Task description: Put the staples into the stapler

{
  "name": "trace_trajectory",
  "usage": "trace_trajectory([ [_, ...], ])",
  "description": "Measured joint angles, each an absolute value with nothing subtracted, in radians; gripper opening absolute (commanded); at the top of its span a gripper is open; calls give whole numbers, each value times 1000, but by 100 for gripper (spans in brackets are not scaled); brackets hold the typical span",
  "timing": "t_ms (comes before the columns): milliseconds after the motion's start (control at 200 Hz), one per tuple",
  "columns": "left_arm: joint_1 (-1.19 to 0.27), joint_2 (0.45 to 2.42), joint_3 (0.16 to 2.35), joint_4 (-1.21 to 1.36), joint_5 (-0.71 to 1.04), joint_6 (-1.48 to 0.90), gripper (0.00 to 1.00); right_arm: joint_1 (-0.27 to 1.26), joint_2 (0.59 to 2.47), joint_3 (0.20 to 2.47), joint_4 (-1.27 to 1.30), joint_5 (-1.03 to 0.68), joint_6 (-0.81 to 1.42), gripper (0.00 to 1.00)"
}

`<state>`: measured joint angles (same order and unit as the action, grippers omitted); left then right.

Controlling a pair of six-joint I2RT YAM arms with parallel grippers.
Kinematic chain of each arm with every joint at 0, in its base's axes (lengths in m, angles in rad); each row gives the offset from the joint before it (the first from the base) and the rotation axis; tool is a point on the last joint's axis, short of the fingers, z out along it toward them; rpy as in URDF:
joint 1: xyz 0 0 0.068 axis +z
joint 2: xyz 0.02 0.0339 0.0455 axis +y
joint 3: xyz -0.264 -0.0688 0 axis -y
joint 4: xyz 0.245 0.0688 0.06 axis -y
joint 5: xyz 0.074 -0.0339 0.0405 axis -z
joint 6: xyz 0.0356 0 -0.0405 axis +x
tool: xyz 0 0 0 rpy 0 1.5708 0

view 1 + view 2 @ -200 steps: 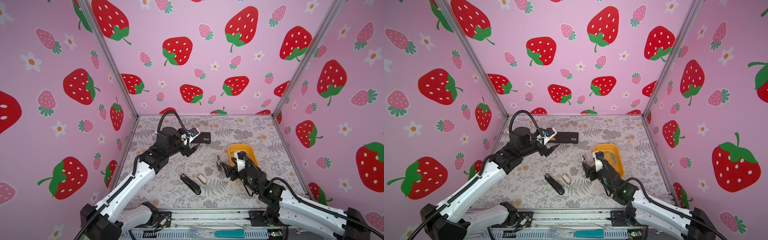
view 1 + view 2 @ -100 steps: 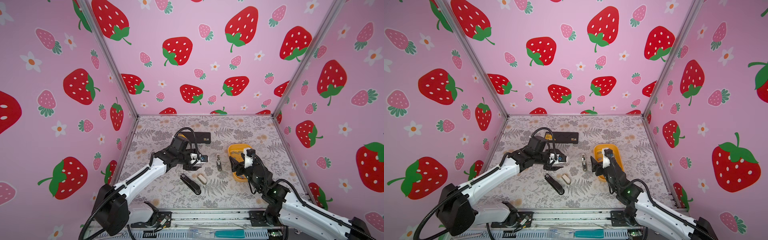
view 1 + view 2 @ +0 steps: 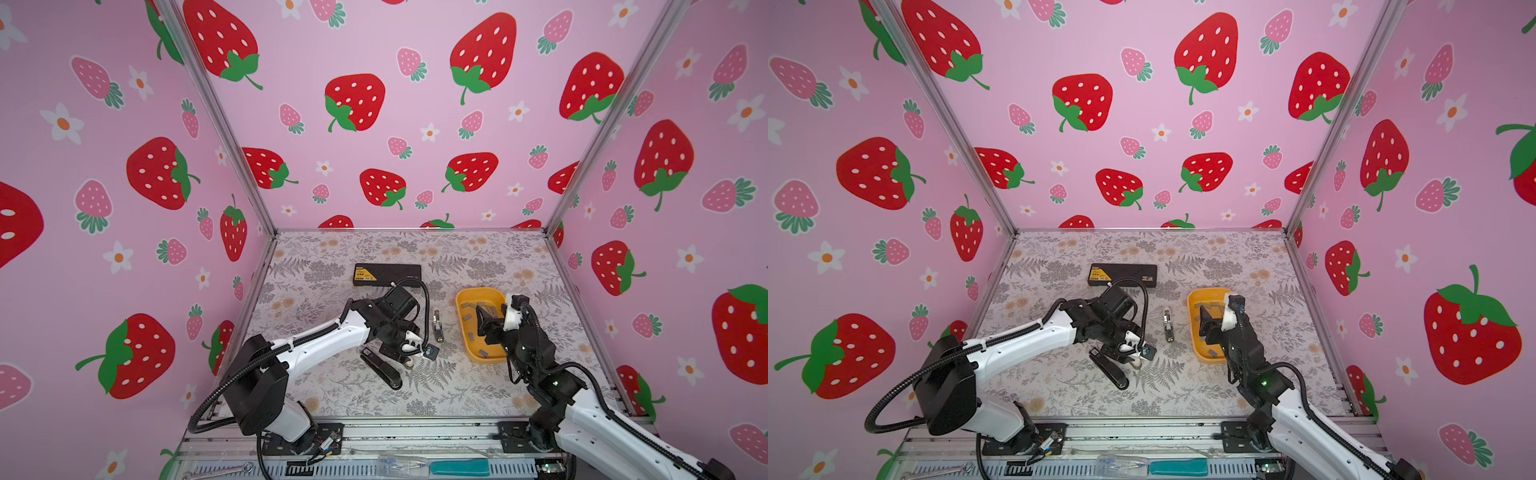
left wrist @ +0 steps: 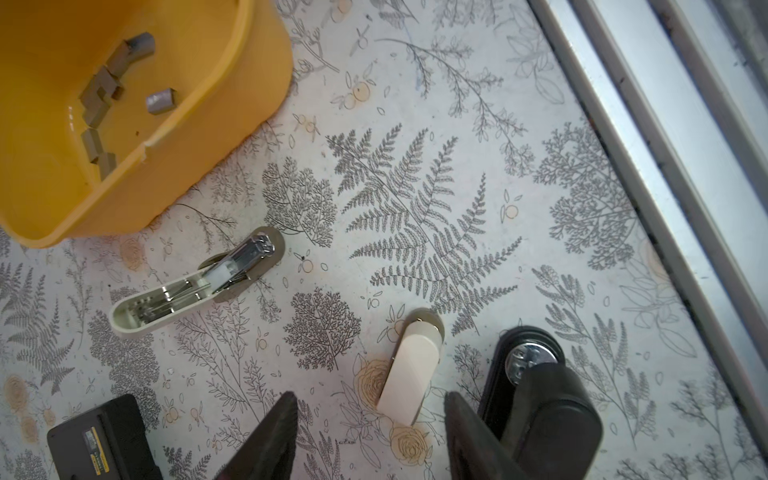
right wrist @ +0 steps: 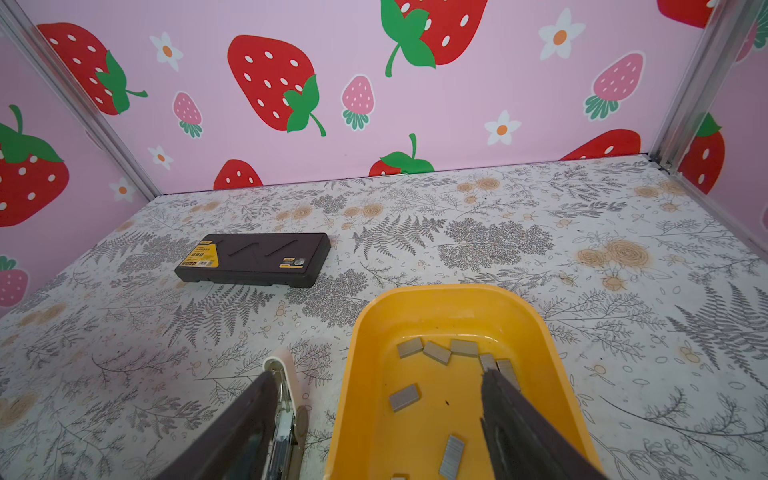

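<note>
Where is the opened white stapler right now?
In both top views the opened stapler lies near the middle, just left of the yellow tray, in front of the black case.

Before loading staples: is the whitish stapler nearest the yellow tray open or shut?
Open. The stapler lies with its cover swung back flat and its metal magazine exposed.

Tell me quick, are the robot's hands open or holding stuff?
Left gripper: open, holding nothing.
Right gripper: open, holding nothing.
</note>
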<state>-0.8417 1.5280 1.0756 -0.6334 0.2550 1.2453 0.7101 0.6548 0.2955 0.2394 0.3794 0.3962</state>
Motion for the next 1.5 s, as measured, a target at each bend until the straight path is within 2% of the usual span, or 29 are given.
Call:
trace_trajectory([
  [150, -888, 1563, 1069, -650, 216, 1235, 55, 696, 656, 289, 236, 357, 400, 79],
  [455, -888, 1675, 1090, -662, 146, 1215, 54, 689, 659, 289, 217, 331, 406, 79],
  [895, -888, 1700, 1116, -655, 110, 1205, 54, 680, 647, 289, 215, 315, 416, 79],
  [1346, -891, 1760, 1135, -681, 104, 1215, 40, 678, 647, 289, 214, 302, 419, 79],
  [1501, -892, 1761, 1144, -693, 104, 1222, 26, 678, 647, 289, 213, 299, 419, 79],
])
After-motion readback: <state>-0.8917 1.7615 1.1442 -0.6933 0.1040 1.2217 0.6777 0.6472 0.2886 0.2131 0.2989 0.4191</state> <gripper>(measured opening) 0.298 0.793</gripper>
